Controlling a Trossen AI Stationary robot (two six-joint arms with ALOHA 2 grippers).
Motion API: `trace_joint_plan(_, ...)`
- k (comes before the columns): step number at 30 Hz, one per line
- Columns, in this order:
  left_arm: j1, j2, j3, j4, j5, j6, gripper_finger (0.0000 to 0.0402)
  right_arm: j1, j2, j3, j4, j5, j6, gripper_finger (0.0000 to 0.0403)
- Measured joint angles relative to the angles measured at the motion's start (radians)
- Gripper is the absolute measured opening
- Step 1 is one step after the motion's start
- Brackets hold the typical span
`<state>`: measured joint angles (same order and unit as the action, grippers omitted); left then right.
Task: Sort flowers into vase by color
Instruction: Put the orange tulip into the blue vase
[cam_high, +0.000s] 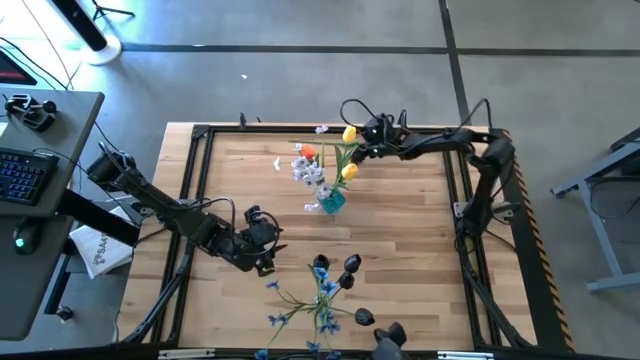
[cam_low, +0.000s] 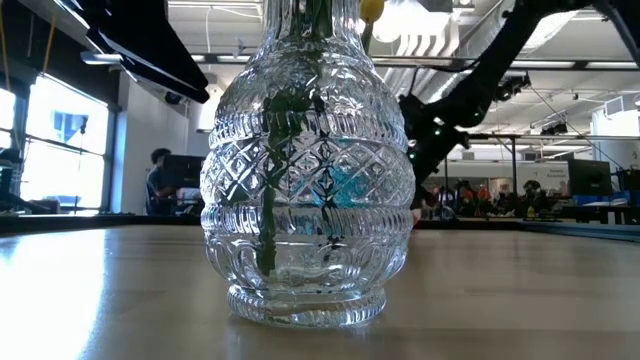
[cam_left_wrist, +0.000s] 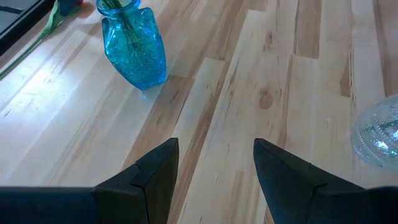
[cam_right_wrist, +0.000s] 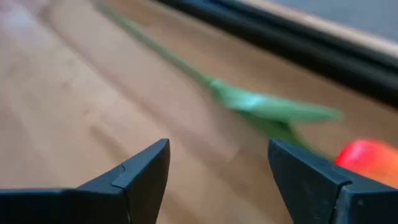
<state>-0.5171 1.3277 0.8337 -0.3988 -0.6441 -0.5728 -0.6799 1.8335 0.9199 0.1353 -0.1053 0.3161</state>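
**Right gripper's empty, tulips in the blue vase**

Landmark is the blue vase mid-table. It holds yellow tulips and white sprays; an orange tulip lies just behind it. The right gripper hovers behind the vase, jaws spread, nothing between them. The left gripper waits nearer the front than the vase, jaws apart and empty. Blue sprays and dark buds stand in the clear vase, well in front.

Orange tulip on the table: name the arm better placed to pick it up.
Right. Its open pincer hovers beside the orange tulip at the far edge; the left pincer waits nearer the front, well away.
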Motion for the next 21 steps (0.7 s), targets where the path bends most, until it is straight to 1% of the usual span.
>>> trace_joint_plan(2,0.000,0.000,0.000,0.001,0.000,0.000,0.0197,-0.001,0.038,0.060,-0.046,0.037,-0.002,0.0260)
trace_joint_plan(4,0.000,0.000,0.000,0.002,0.000,0.000,0.0197,-0.001,0.067,0.121,-0.128,0.081,-0.008,0.0252)
trace_joint_plan(9,0.000,0.000,0.000,0.003,0.000,0.000,0.0197,-0.001,0.105,0.246,-0.412,0.205,-0.091,0.0235)
trace_joint_plan(12,0.000,0.000,0.000,0.003,0.000,0.000,0.0197,0.000,0.100,0.272,-0.559,0.285,-0.141,0.0224)
trace_joint_plan(17,0.000,0.000,0.000,0.006,0.000,0.000,0.0197,-0.007,0.062,0.274,-0.784,0.387,-0.215,0.0208)
trace_joint_plan(19,0.000,0.000,0.000,0.008,0.000,0.000,0.0197,-0.007,0.034,0.274,-0.832,0.415,-0.231,0.0204)
trace_joint_plan(21,0.000,0.000,0.000,0.008,-0.002,0.000,0.0197,-0.006,-0.009,0.274,-0.853,0.419,-0.241,0.0199)
